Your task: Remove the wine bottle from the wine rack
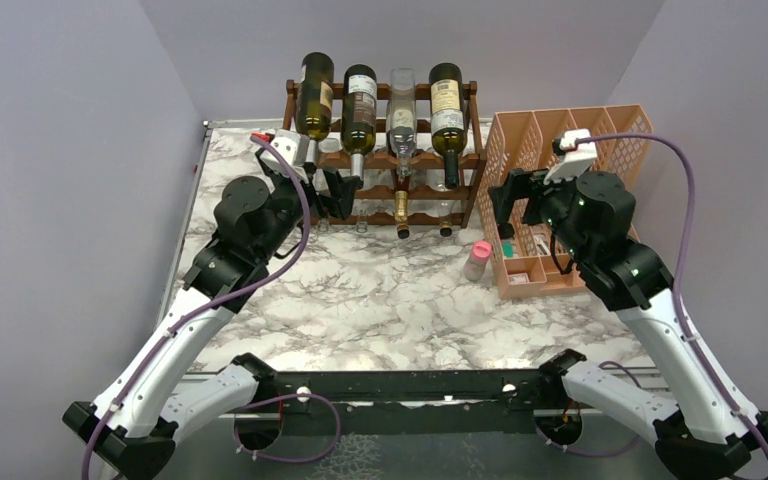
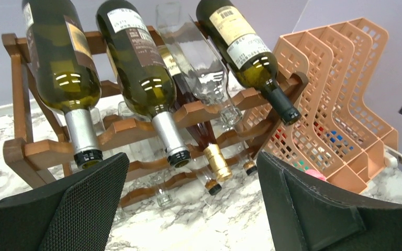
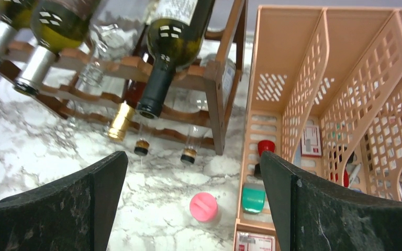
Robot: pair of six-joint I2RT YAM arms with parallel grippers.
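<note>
The dark reddish-brown wine rack (image 1: 476,155) stands at the back of the marble table. Its top tier holds three green bottles (image 1: 314,95) and one clear bottle (image 1: 402,105), necks pointing forward. A bottle with gold foil (image 1: 401,210) lies on a lower tier. My left gripper (image 1: 328,198) is open and empty, just in front of the rack's left side, below the two left bottle necks. In the left wrist view the gripper (image 2: 191,209) faces the rack (image 2: 136,128) and the silver-foiled necks (image 2: 81,136). My right gripper (image 1: 515,212) is open and empty, right of the rack.
An orange mesh file organizer (image 1: 560,185) with small items stands right of the rack, also in the right wrist view (image 3: 293,78). A small pink-capped bottle (image 1: 478,258) stands on the table by it, between my right gripper's fingers in the right wrist view (image 3: 204,206). Purple walls enclose the table.
</note>
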